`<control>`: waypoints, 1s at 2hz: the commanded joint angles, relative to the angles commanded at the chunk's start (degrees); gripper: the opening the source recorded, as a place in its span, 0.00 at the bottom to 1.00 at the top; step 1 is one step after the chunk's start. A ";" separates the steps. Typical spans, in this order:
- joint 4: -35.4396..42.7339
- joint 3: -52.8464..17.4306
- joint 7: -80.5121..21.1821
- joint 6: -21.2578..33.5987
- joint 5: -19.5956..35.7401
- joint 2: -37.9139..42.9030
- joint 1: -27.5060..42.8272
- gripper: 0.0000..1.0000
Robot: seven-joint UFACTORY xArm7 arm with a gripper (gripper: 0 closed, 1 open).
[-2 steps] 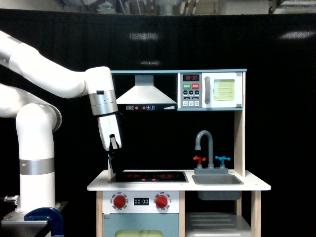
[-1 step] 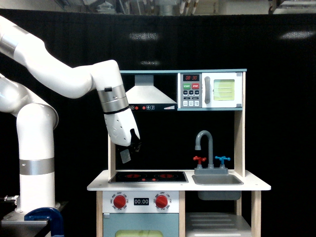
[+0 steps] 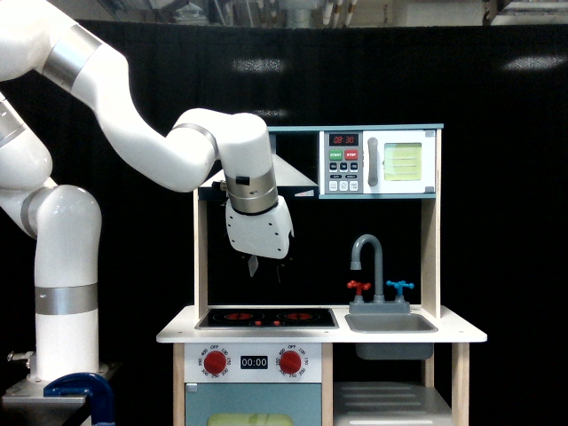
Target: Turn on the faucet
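Your gripper hangs above the stovetop, fingers pointing down with a visible gap between them, holding nothing. The faucet stands well to the exterior view's right, at the back of the sink, its red handle and blue handle flanking the grey spout.

White toy kitchen counter runs across the lower frame on pale wooden legs; set into its top toward the exterior view's left, a black cooktop with 2 red rings; toward the right, a grey sink basin sunk into the top; behind the basin stands the faucet, grey gooseneck, red and blue cross handles at its base.
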 joint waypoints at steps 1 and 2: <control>4.11 -14.76 -10.38 -0.94 5.00 -0.21 16.30 1.00; -0.64 -18.96 -15.94 -6.64 9.16 -12.34 14.41 1.00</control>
